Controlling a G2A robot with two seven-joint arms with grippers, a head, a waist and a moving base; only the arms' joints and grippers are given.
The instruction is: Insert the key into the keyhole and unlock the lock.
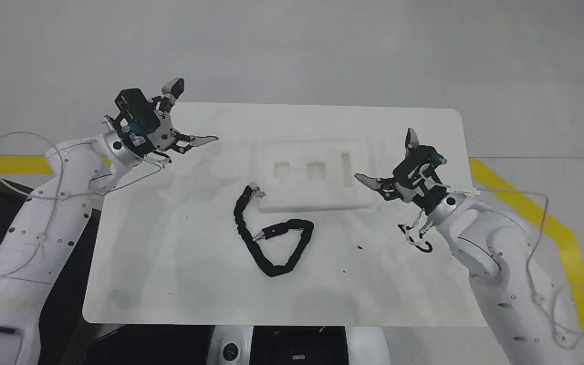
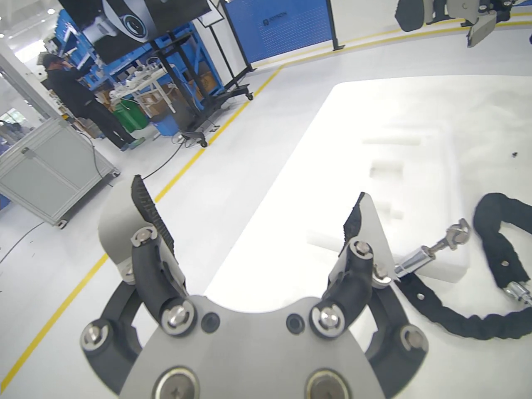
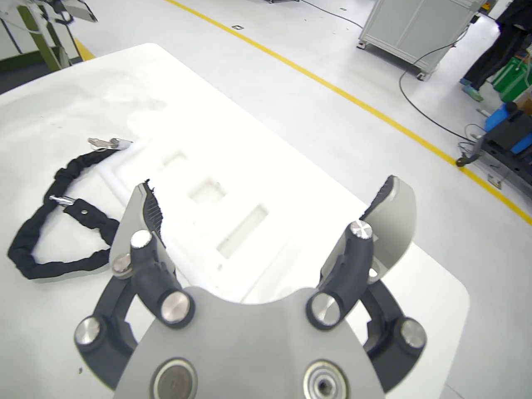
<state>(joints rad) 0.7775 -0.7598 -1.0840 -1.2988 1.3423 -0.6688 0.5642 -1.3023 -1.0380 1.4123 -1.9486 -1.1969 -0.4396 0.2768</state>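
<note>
Left gripper (image 2: 249,193) and right gripper (image 3: 266,184) wide open, empty; key (image 2: 456,233) at end of chain lock (image 2: 457,323)

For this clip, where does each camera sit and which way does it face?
Top view: above the arms, looking down on the table; shows the left gripper and right gripper.
Left wrist view: on the left wrist, facing across the table; own open fingers.
Right wrist view: on the right wrist, facing across the foam tray; own open fingers.
Shared: both wrist views see the chain lock.
</note>
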